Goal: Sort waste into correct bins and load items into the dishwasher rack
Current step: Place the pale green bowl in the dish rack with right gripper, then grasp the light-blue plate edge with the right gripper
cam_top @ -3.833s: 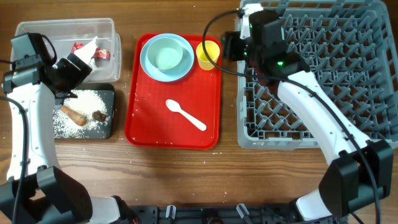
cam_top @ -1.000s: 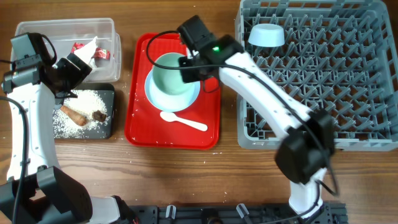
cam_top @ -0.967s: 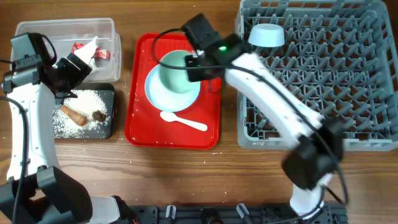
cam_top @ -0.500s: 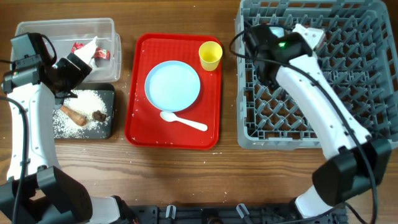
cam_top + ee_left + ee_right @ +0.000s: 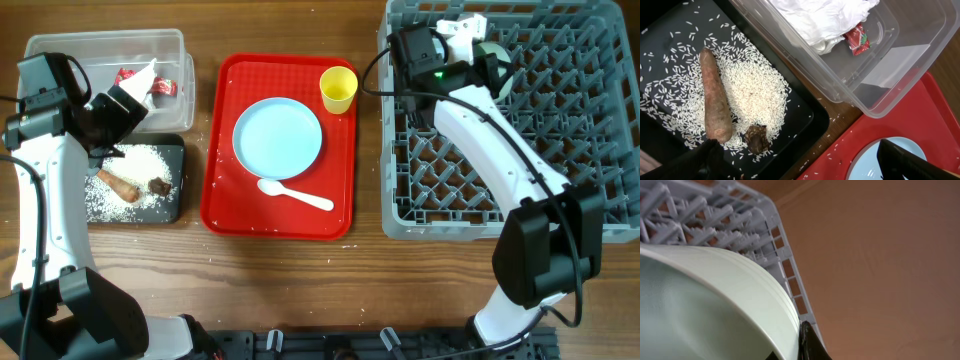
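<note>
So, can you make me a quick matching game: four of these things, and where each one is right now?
Things:
1. yellow cup
2. brown stick
3. red-and-white wrapper
4. mint-green bowl

Places:
A. in the clear tub
B. at the grey rack
C. on the red tray
D. in the black tray

Pairs: 1-C, 2-D, 3-A, 4-B

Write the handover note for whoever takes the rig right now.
Left pincer: open, empty, over black tray and clear tub.
Right pincer: shut on mint bowl, over the rack's back half.
Done: wrappers and napkin in tub; rice, stick and lump in black tray.
Left: set the bowl down; rack plate, cup and spoon, all on the red tray. Blue bowl not in view.
</note>
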Available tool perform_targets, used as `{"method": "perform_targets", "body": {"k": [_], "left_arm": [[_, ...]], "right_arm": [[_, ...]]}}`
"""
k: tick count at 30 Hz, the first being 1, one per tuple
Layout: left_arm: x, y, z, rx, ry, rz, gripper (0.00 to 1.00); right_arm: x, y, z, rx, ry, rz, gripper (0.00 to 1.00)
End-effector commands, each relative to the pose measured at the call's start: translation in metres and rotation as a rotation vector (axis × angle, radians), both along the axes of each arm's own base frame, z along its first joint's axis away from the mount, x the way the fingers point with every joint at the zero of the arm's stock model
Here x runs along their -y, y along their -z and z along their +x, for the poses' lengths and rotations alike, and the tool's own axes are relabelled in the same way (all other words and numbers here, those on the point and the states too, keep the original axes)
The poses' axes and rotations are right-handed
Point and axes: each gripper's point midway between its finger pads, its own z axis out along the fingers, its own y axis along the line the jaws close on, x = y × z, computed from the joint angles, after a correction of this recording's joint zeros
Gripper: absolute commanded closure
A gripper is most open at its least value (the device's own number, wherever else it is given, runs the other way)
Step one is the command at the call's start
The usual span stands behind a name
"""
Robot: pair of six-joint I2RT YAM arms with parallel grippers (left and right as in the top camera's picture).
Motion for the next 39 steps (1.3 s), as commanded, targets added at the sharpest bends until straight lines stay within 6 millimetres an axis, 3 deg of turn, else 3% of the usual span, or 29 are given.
{"method": "perform_targets", "body": {"k": [1, 12, 17, 25, 34, 36, 37, 39], "left_arm": [[-0.002, -0.003, 0.002, 0.009, 0.001, 0.008, 0.0], [-0.002, -0.003, 0.002, 0.009, 0.001, 0.008, 0.0], [-0.002, -0.003, 0.002, 0.008, 0.001, 0.008, 0.0], [-0.002, -0.003, 0.002, 0.008, 0.001, 0.008, 0.0], [-0.002, -0.003, 0.002, 0.008, 0.001, 0.008, 0.0], [-0.002, -0.003, 0.002, 0.009, 0.001, 0.008, 0.0], [-0.002, -0.003, 0.002, 0.008, 0.001, 0.008, 0.0], [-0.002, -0.003, 0.002, 0.008, 0.001, 0.008, 0.0]], "right_arm": [[-0.001, 0.016, 0.003, -0.089, -0.024, 0.008, 0.96], [0.0, 0.066, 0.007, -0.244, -0.018, -0.03, 0.95], [-0.001, 0.07, 0.003, -0.289, -0.022, -0.044, 0.96], [-0.043, 0.097, -0.014, -0.456, -0.145, 0.051, 0.94], [-0.083, 0.101, -0.023, -0.504, -0.245, 0.045, 0.46], [-0.091, 0.097, -0.025, -0.5, -0.264, 0.041, 0.12], [-0.094, 0.093, -0.025, -0.491, -0.273, 0.043, 0.0], [-0.108, 0.084, -0.023, -0.456, -0.31, 0.108, 0.0]]}}
